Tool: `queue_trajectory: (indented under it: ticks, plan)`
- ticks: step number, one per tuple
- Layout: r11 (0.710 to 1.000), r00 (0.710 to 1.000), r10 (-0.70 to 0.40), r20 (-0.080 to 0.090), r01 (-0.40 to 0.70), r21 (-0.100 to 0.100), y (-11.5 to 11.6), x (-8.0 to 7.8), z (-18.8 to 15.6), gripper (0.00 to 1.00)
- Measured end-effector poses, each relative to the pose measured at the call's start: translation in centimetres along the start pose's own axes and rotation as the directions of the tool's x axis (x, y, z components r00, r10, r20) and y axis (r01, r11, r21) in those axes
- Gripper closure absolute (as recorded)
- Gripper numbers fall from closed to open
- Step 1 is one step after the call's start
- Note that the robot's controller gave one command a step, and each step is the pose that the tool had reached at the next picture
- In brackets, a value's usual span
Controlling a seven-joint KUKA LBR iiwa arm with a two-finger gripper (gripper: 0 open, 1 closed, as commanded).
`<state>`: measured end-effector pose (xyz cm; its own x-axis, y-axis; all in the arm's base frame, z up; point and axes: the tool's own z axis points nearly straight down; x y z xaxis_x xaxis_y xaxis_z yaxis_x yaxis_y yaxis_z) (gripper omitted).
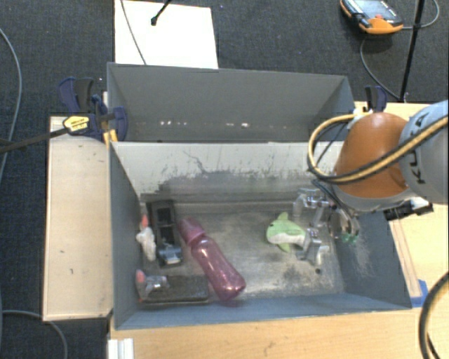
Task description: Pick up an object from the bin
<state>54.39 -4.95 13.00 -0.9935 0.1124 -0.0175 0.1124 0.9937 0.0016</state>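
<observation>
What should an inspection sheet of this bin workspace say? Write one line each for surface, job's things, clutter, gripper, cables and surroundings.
Surface: grey metal bin, floor scuffed and scratched.
Job's things: green and white soft thing, right of centre, just beside the gripper.
Clutter: purple bottle lying on its side; black boxy thing, small white thing and dark flat thing along the left.
Gripper: gripper low in the bin's right part, under the orange cover.
Cables: yellow and black cables loop over the wrist.
Surroundings: dark carpet; orange and black device at top right.
</observation>
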Motion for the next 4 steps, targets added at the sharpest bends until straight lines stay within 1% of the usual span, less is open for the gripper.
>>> queue_trajectory:
  ticks: [1, 2, 3, 4]
  plan:
    - [0.993, 0.992, -0.122, -0.017, 0.122, -0.002, -1.6, -4.1, 6.0, 1.0]
    - [0.993, 0.992, -0.122, -0.017, 0.122, -0.002, -1.6, -4.1, 6.0, 1.0]
    - [0.992, 0.992, -0.123, -0.023, 0.123, -0.003, -2.3, -3.7, 1.6, 1.0]
    - [0.987, 0.987, -0.16, -0.012, 0.16, -0.001, -3.3, -4.1, -20.4, 1.0]
